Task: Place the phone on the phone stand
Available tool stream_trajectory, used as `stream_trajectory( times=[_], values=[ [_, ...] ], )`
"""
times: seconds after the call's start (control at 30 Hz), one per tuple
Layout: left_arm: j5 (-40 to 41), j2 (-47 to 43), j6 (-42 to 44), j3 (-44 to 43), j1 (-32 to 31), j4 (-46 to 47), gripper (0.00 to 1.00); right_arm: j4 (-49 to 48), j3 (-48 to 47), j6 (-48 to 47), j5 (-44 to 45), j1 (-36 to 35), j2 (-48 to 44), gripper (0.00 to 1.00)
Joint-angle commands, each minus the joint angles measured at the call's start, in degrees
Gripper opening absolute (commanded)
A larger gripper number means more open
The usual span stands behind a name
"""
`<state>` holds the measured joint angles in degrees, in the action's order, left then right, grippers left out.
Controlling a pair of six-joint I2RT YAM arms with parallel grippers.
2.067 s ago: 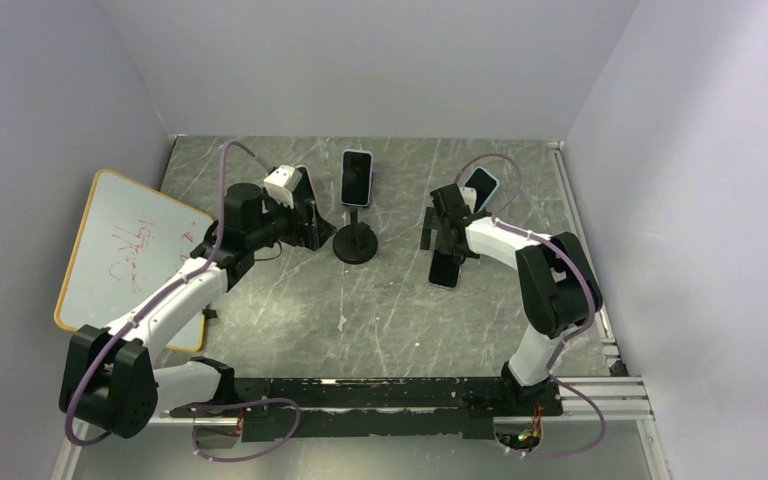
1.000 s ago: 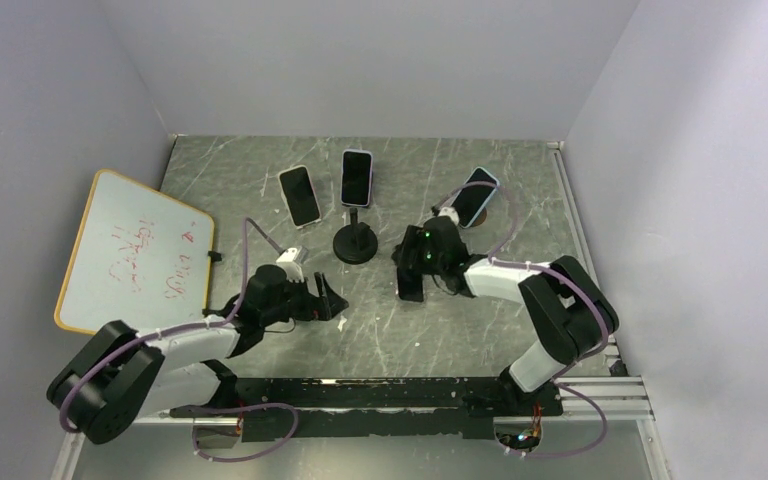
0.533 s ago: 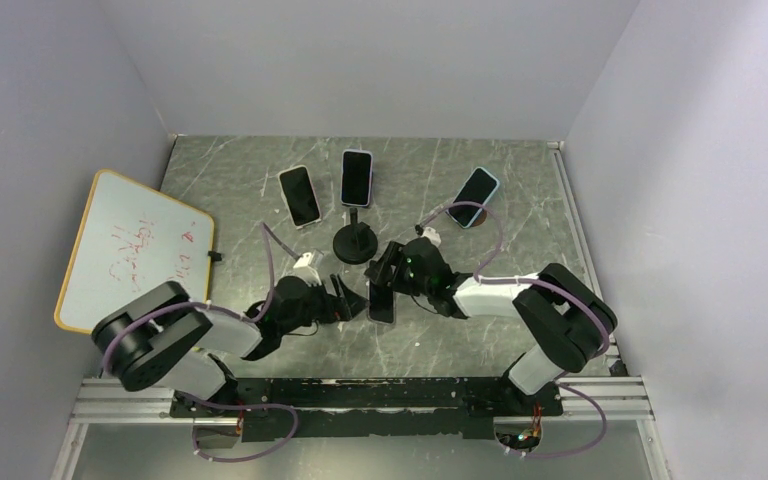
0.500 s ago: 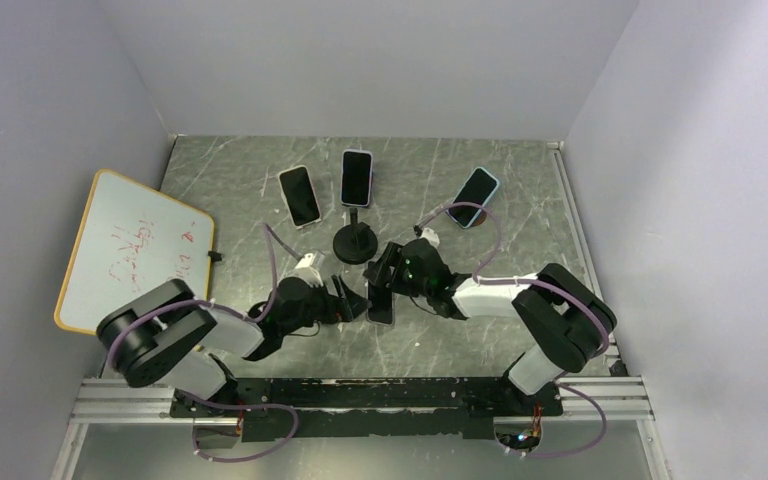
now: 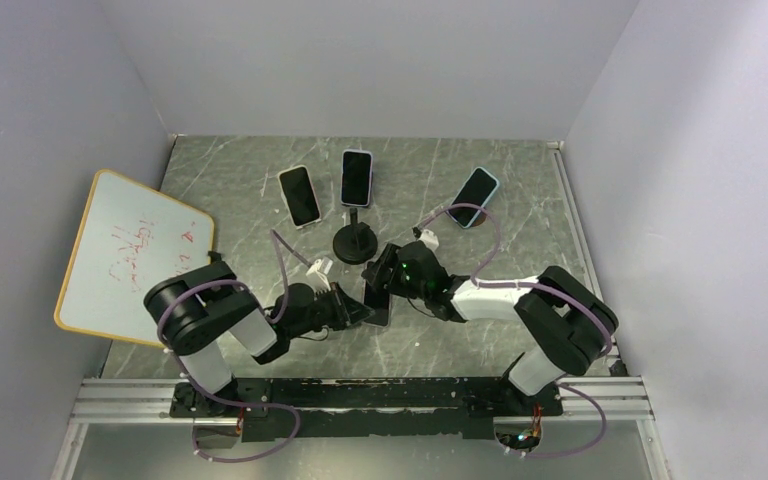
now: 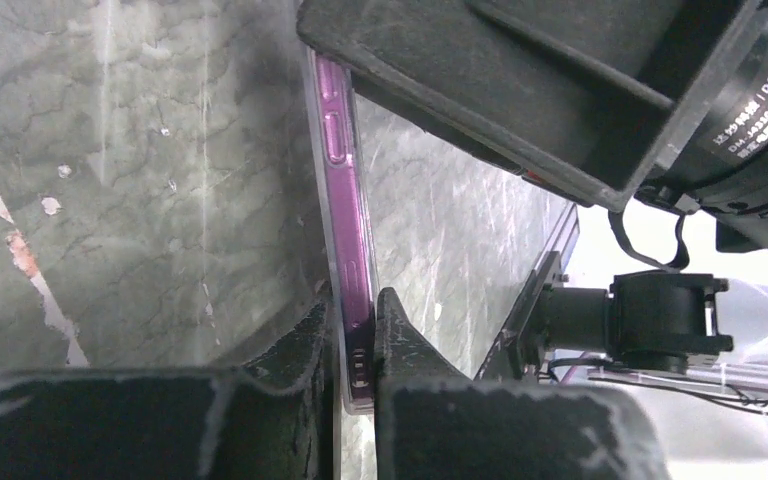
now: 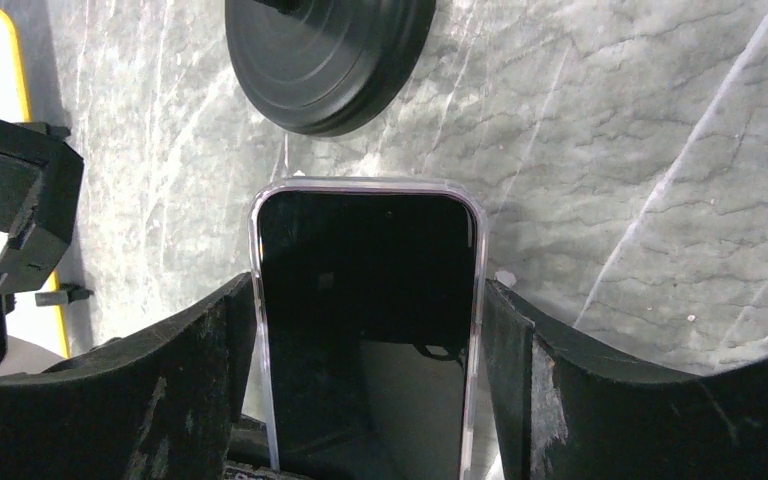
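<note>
Just on the near side of the phone stand [image 5: 355, 244], the phone [image 7: 364, 330] is held between both arms. The right gripper [image 7: 368, 292] clamps its two long sides. The left gripper [image 6: 356, 318] is pinched shut on one thin purple edge. The phone's long axis points at the stand's round base, straight ahead of the right gripper. A second phone [image 5: 356, 178] appears to occupy the stand's cradle.

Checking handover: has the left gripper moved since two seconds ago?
Yes. Left gripper moved from beside the phone stand toward the near edge, onto the held phone.
</note>
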<state>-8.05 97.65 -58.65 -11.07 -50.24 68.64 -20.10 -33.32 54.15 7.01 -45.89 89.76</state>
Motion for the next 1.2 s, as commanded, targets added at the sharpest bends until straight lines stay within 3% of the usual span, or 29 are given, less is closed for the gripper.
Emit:
stream_trajectory(
  times=[0.0, 0.07, 0.13, 0.17, 0.27, 0.37, 0.47, 0.57, 0.73, 0.8, 0.9, 1.17],
  values=[
    [-3.51, 4.67, 3.06, 0.15, -0.65, 7.94, 0.05, 1.39, 1.18, 0.67, -2.12, -0.85, -0.04, 0.39],
    [-5.44, 6.10, 3.32, 0.42, -0.22, 12.50, 0.05, -1.31, 1.85, -1.34, -3.75, -0.71, -0.45, 0.58],
    [-8.13, 5.98, 3.79, 0.48, 0.81, 13.74, 0.05, -4.05, 2.43, -7.52, -8.79, 0.13, -0.97, 0.90],
    [-10.01, 4.98, 4.15, 0.33, 1.53, 12.96, 0.05, -3.83, 2.27, -11.00, -10.78, 0.99, -1.54, 0.98],
    [-14.76, -2.42, 7.56, -1.98, 3.24, 0.55, 0.05, -1.23, 3.45, -22.70, -13.50, 4.42, -7.47, 1.00],
    [-15.66, -14.52, 19.73, -9.37, 3.30, -26.75, 0.05, -0.15, 5.41, -33.56, -24.05, 13.54, -17.86, 1.00],
    [-13.79, -23.10, 32.27, -18.40, 4.18, -53.98, 0.05, 4.11, 2.05, -41.17, -40.59, 27.81, -25.25, 1.00],
    [-17.80, -26.22, 43.77, -26.71, 8.02, -71.72, 0.05, 0.87, -1.75, -37.87, -56.13, 35.48, -24.71, 0.99],
    [-23.20, -25.26, 64.42, -35.74, 12.66, -94.66, 0.05, 2.80, -8.71, -39.73, -71.50, 35.64, -19.48, 0.95],
    [-28.63, -25.30, 68.38, -36.39, 14.77, -96.46, 0.05, 2.57, -10.60, -39.38, -77.47, 35.67, -17.36, 0.95],
    [-30.67, -24.37, 71.58, -38.40, 15.25, -97.93, 0.05, 5.26, -13.92, -40.49, -82.55, 34.98, -14.60, 0.92],
    [-38.72, -27.25, 74.53, -38.22, 15.00, -99.35, 0.05, 24.95, -19.69, -57.17, -73.51, 26.45, -8.51, 0.88]
  ],
)
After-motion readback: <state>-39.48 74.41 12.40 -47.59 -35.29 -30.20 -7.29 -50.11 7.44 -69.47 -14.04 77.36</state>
